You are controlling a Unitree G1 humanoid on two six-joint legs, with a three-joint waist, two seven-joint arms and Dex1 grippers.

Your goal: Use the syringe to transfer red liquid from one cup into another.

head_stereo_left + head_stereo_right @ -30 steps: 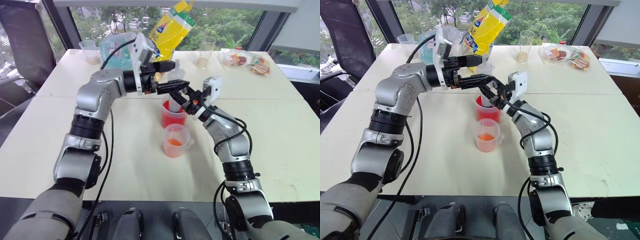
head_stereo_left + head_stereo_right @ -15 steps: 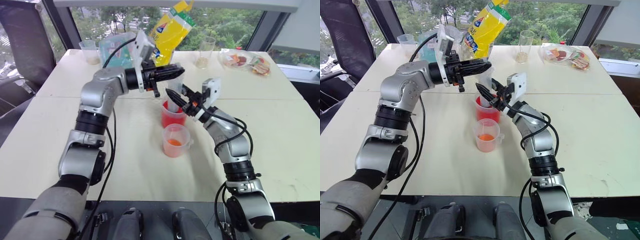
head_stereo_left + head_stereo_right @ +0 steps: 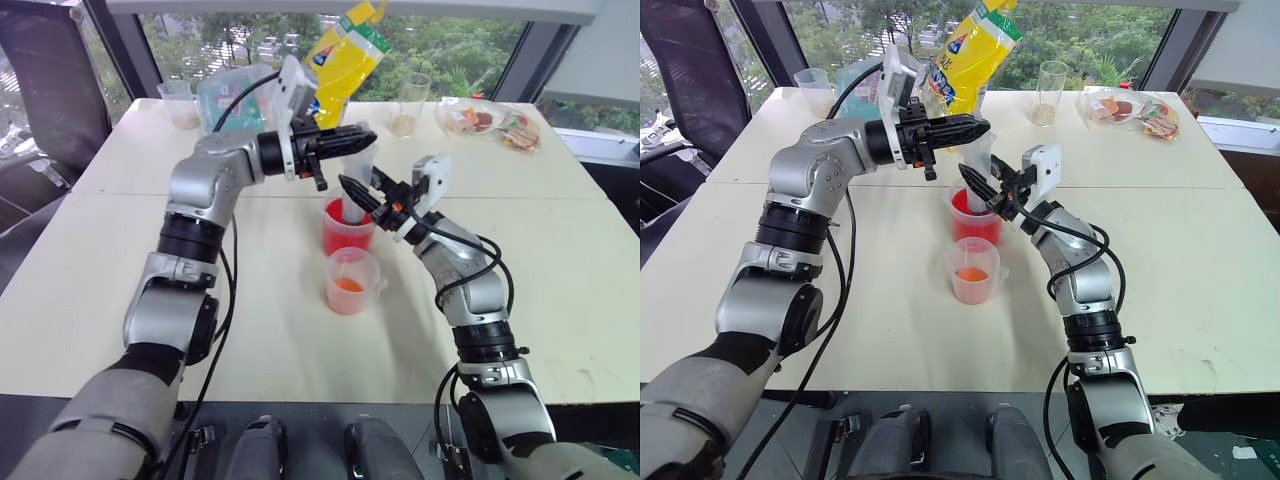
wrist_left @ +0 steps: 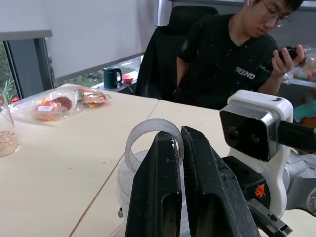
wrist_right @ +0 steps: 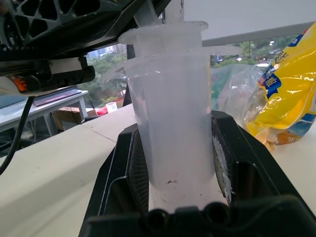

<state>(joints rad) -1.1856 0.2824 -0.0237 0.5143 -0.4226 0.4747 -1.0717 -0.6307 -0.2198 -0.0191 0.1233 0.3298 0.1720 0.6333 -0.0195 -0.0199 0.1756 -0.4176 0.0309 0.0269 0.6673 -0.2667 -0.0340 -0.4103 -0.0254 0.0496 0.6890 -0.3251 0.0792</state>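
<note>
Tabletop [image 3: 100,260], pale and wide, fills the head views; near its middle stands the larger cup [image 3: 347,230] of red liquid [image 3: 340,236], with the smaller pinkish cup [image 3: 349,281] just in front of it. Upright in the larger cup stands the syringe [image 3: 978,178], its barrel clamped in the right pincer [image 3: 976,183]. The left pincer [image 3: 357,137] reaches in level above it, fingers together at the plunger top. Behind stand a yellow bag [image 3: 343,60] and a clear glass [image 3: 409,104]. From the left wrist, the closed black fingers [image 4: 158,187] pinch the plunger's pale ring [image 4: 151,143]; a person [image 4: 232,54] sits beyond. From the right wrist, both pads [image 5: 131,168] squeeze the cloudy barrel.
</note>
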